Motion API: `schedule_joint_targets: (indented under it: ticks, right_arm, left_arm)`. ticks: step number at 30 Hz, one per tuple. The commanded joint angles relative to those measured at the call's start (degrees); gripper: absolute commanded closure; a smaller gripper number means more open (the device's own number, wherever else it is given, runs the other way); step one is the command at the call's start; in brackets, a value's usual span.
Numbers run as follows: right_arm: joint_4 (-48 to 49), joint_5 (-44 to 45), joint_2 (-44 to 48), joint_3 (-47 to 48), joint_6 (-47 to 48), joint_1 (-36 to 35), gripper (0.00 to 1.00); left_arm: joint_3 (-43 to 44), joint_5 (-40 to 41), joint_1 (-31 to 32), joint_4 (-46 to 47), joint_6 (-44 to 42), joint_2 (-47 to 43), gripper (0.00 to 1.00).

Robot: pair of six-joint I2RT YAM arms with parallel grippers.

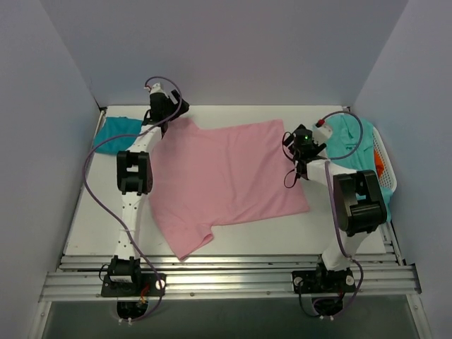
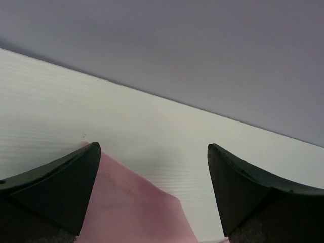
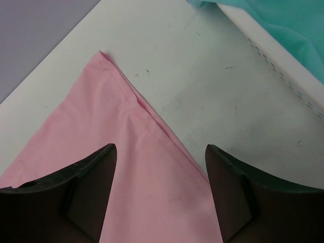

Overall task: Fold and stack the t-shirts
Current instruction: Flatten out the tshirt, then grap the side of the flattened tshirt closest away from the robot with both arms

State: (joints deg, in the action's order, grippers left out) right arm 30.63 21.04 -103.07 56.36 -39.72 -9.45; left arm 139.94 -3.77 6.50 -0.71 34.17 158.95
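As seen from above, large light pink cloth t-shirt [image 1: 226,176] spread almost flat over the middle of the white table [image 1: 92,226], one short sleeve poking toward 7 o'clock. At 10 o'clock, darker teal cloth t-shirt [image 1: 116,134], folded flat by the left wall. At 3 o'clock, lighter aqua-green cloth t-shirt [image 1: 346,138], draped over the white plastic laundry basket [image 1: 385,166].

At 11 o'clock, left black two-finger gripper [image 1: 173,113], right over the pink corner there. Jaws wide apart, holding nothing, pink cloth low between the fingers in the left wrist view.

At 2 o'clock, right black two-finger gripper [image 1: 296,138], over the pink edge near the basket. Jaws also wide apart, nothing gripped, pink cloth lying under them and bare table just past the hem.
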Motion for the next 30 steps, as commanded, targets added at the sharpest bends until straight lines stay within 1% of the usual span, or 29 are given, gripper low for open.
schedule_joint_targets:
  ticks: [1,3,4,5,6,7,8,9,10,11,12,13,14,15,16,17,18,19,20,21,22,23,24,25,26,27,29,30]
  right_arm:
    - [3.82,0.67,8.82,-2.91,2.01,-0.65,0.34]
    - [3.65,0.85,11.65,-5.02,2.28,-1.27,0.32]
    - [3.30,1.28,14.53,-5.81,2.11,-1.62,0.31]
    - [3.03,1.63,16.13,-6.60,1.93,-1.80,0.30]
    - [2.59,1.81,17.80,-7.92,1.76,-2.58,0.29]
    - [1.46,2.60,21.12,-8.71,1.32,-3.02,0.28]
    - [1.01,2.95,22.98,-9.50,1.14,-3.55,0.27]
    - [0.49,3.48,24.83,-11.08,0.97,-4.86,0.24]
    - [-1.17,4.01,28.67,-11.96,0.62,-5.57,0.23]
    - [-2.32,5.23,30.71,-12.58,-0.17,-6.36,0.21]
    - [-3.29,6.11,32.65,-13.28,-0.61,-7.32,0.13]
    - [-4.69,6.82,34.67,-14.42,-1.23,-9.25,0.10]
    - [-7.66,8.39,38.43,-14.87,-1.93,-10.22,0.06]
    - [-8.91,8.84,40.21,-15.48,-3.59,-11.28,0.02]
    - [-11.19,9.11,43.53,-16.71,-4.39,-13.38,0.02]
    - [-12.86,9.63,45.13,-17.24,-5.18,-14.53,0.02]
    - [-14.71,10.85,46.36,-17.51,-7.71,-15.50,0.02]
    - [-18.55,11.39,48.38,-17.60,-8.78,-17.60,0.02]
    - [-20.42,12.00,49.18,-18.03,-9.66,-18.75,0.02]
    - [-22.09,13.40,49.71,-18.21,-11.93,-19.89,0.02]
    - [-25.67,14.02,50.85,-18.47,-13.17,-21.12,0.02]
    - [-27.36,14.64,51.47,-19.52,-14.40,-23.83,0.02]
    - [-28.60,15.26,51.91,-20.31,-16.94,-25.34,0.03]
    - [-30.09,15.35,53.22,-21.19,-17.92,-27.00,0.03]
    - [-30.37,15.44,53.93,-23.03,-18.89,-30.33,0.03]
    - [-32.72,15.96,54.63,-23.74,-20.46,-32.10,0.03]
    - [-37.38,19.11,56.83,-25.06,-25.56,-35.88,0.03]
    - [-39.40,20.43,57.44,-25.68,-27.58,-39.47,0.03]
  left_arm:
    - [-2.56,-4.31,0.00,14.23,3.00,-12.40,0.05]
    - [-5.53,-3.71,0.18,14.95,3.09,-16.64,0.05]
    - [-7.12,-3.27,0.26,14.60,2.57,-21.71,0.05]
    - [-9.05,-2.65,0.35,14.16,2.30,-24.63,0.05]
    - [-15.51,-0.82,0.53,13.64,2.13,-28.14,0.04]
    - [-19.92,0.42,0.88,12.67,1.69,-36.09,0.04]
    - [-25.10,1.91,1.23,12.32,1.16,-40.43,0.04]
    - [-30.81,5.93,1.75,12.14,0.72,-45.26,0.04]
    - [-42.53,8.23,3.50,12.05,-0.76,-54.62,0.04]
    - [-47.86,10.86,4.65,11.00,-1.64,-59.07,0.04]
    - [-52.62,13.76,6.14,9.43,-2.18,-63.55,0.04]
    - [-56.75,19.36,7.81,4.97,-3.23,-71.34,0.04]
    - [-63.32,22.37,11.83,1.62,-3.32,-74.81,0.04]
    - [-66.00,25.54,13.95,-2.94,-2.54,-78.15,0.04]
    - [-68.81,30.27,16.33,-10.20,0.34,-83.93,0.04]
    - [-73.62,32.92,20.96,-14.10,2.54,-86.59,0.03]
    - [-76.02,36.00,23.44,-17.62,5.52,-89.06,0.03]
    - [-78.30,38.72,25.64,-24.36,11.47,-93.17,0.03]
    - [-82.85,43.01,29.75,-27.47,14.49,-94.78,0.03]
    - [-85.07,44.19,31.10,-32.37,20.17,-97.49,0.02]
    - [-87.01,44.72,32.59,-34.60,23.01,-98.39,0.01]
    - [-89.03,45.16,34.09,-36.36,25.57,-99.18,0.01]
    - [-92.88,45.78,37.76,-39.60,31.77,-100.15,0.00]
    - [-94.48,46.30,40.14,-41.02,34.88,-100.33,0.00]
    - [-95.98,47.79,42.52,-41.99,37.69,-100.33,0.00]
    - [-97.73,48.59,47.50,-45.05,44.42,-99.37,0.06]
    - [-97.05,50.26,52.71,-50.41,51.66,-96.74,0.06]
    - [-96.09,52.18,55.69,-58.71,55.96,-92.73,0.06]
